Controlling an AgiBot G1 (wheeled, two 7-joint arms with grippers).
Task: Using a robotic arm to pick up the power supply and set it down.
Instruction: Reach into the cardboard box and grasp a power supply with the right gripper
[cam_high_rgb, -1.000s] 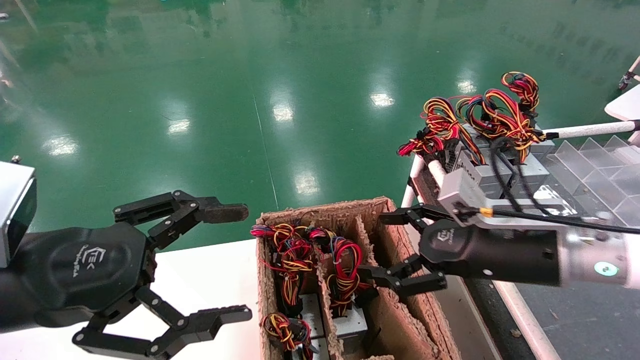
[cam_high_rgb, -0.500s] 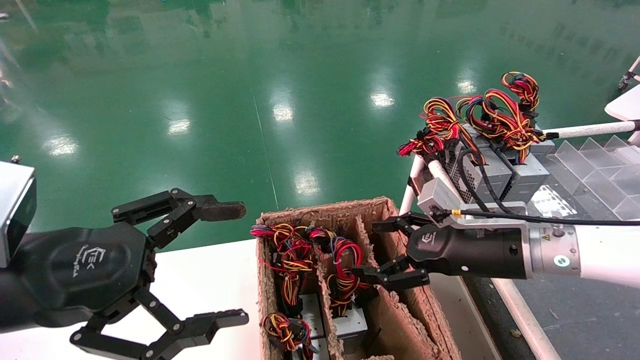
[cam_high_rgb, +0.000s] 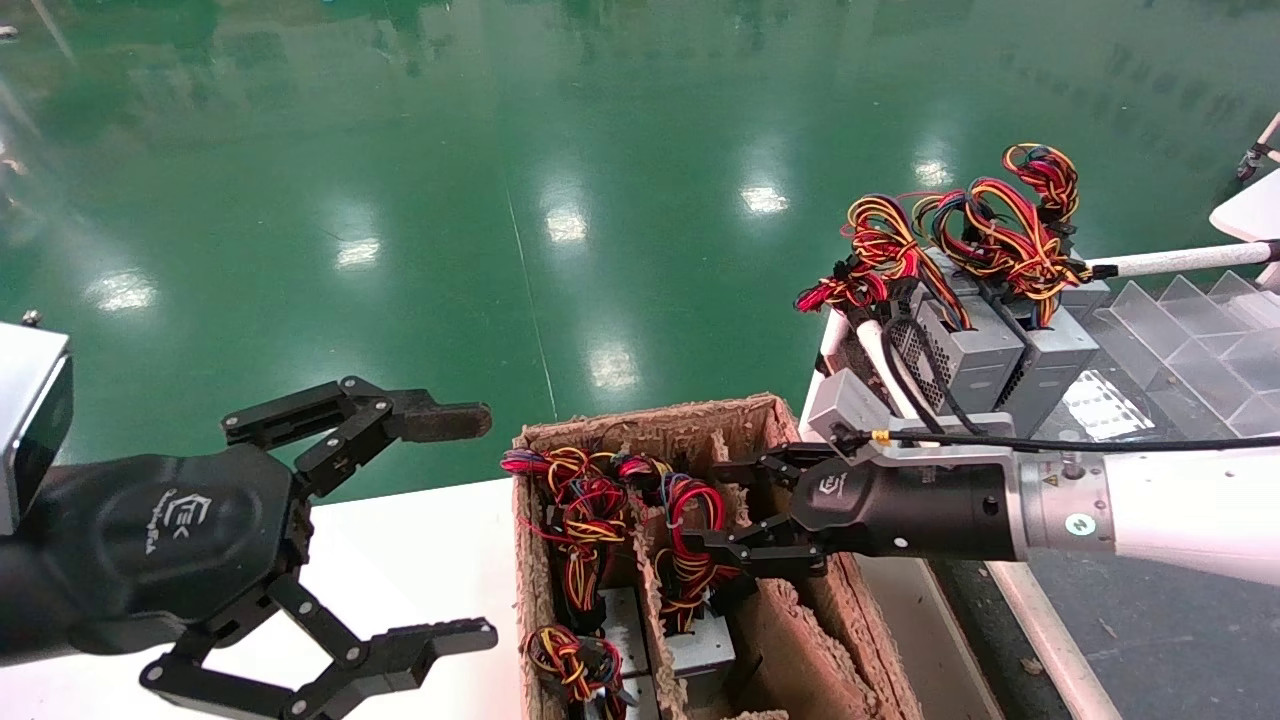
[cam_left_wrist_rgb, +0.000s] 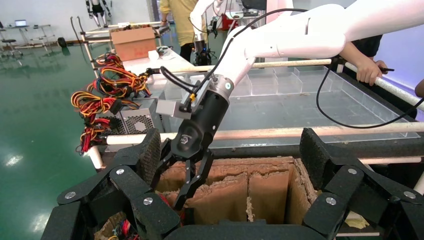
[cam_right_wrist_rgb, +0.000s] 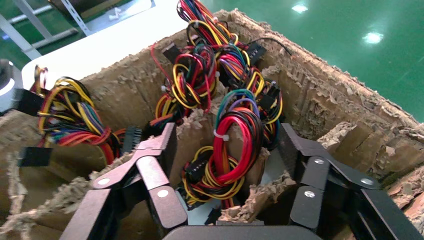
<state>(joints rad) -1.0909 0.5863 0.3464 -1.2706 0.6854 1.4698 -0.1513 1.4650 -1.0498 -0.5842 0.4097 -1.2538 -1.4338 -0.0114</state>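
over the cardboard box (cam_high_rgb: 800, 620), right gripper (cam_high_rgb: 745, 505) has advanced, spread, toward power supply (cam_high_rgb: 690, 560).

Cardboard box (cam_high_rgb: 770, 415): one, three power supplies inside by visible wire bundles (cam_high_rgb: 690, 545). Rack beside box: at least three grey units (cam_high_rgb: 985, 355). Grippers: two, left (cam_high_rgb: 455, 530), right (cam_high_rgb: 735, 505).

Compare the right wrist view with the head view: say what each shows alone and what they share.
Only the right wrist view looks at a slant on the red wire bundle between the right gripper's open fingers. Only the head view shows the left gripper open over the white table and the grey units on the rack. Both show the cardboard box and its wire bundles.
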